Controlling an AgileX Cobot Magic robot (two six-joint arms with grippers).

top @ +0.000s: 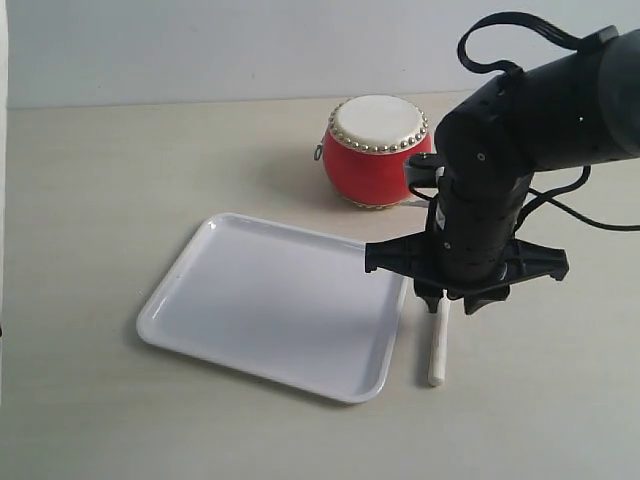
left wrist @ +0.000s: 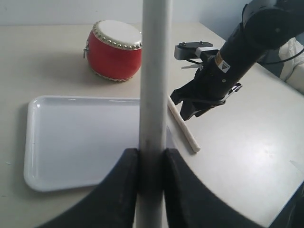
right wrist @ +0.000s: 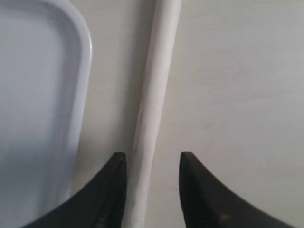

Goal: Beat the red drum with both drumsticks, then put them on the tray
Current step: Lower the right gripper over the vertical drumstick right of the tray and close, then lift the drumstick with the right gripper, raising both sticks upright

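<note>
The left pincer point(left wrist: 151, 159) was clenched on one stick point(left wrist: 154, 71), which rose straight up through the left wrist view; that pincer did not show in the exterior view. The other stick point(top: 438, 350) lay flat on the surface point(top: 100, 180), just beside the tray's right edge and roughly parallel to it, not on the tray point(top: 275, 305). The right pincer point(top: 452, 298) hung low over this stick, released, with a finger to either side of the shaft (the right wrist view showed a clear gap on one side, a very narrow one on the other).

The drum point(top: 378, 150) stood upright behind the tray, apart from it, with nothing touching its skin. The tray was bare.

As a judgement, the task looked to be at an early stage: only one stick was in hand and the second was about to be gripped. Closing on it, lifting it, beating the drum with both sticks and laying both on the tray all appeared to remain.
</note>
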